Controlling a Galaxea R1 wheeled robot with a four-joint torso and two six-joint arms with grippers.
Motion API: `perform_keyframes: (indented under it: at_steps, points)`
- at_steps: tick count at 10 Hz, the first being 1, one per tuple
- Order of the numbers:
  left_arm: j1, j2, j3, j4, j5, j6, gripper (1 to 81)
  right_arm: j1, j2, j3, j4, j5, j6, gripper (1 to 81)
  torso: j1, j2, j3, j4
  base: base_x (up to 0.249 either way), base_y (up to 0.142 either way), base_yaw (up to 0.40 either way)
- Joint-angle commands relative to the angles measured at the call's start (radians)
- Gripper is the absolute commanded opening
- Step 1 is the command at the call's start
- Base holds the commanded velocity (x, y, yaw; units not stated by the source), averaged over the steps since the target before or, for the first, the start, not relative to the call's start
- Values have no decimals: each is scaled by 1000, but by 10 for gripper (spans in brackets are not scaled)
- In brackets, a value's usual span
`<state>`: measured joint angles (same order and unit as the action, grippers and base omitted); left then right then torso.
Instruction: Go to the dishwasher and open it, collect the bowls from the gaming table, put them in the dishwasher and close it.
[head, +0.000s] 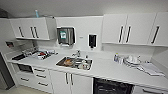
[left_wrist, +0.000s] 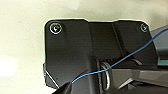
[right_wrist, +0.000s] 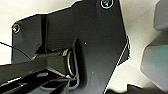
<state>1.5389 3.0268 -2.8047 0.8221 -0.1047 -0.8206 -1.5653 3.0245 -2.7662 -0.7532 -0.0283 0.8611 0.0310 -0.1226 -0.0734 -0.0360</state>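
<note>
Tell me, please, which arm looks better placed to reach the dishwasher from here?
Probably the right: what looks like the dishwasher, a dark bay under the counter, lies right of the sink, on the right arm's side. The wrist views do not settle either arm's reach.

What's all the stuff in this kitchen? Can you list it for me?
Counter: one, white, running across the room.
Sink: one, steel, set in the counter, things inside.
Wall cupboards: white, dark handles, above the counter.
Paper towel box: one, grey, on the wall above the sink.
Soap dispenser: one, black, on the wall beside it.
Drawers: white, below the counter's left part.
Dishwasher: one, dark opening under the counter, right of the sink.
Robot's wrist plate: black, over pale floor.
</note>
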Motion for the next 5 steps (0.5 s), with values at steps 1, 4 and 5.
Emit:
perform_keyframes:
  at_steps: [1, 4, 5]
  points:
    - [-46, -2, -4, -3, 40, -5, 811, 46, 0, -7, 449, -25, -485, 811, 0, 0, 0, 0, 0, 0, 345]
    - [-47, -3, -4, -1, 40, -5, 811, 40, 7, -13, 814, -15, -884, 811, 0, 0, 0, 0, 0, 0, 345]
    - [-47, -8, -4, -1, 39, -5, 811, 47, 4, -15, 861, -21, -913, 811, 0, 0, 0, 0, 0, 0, 345]
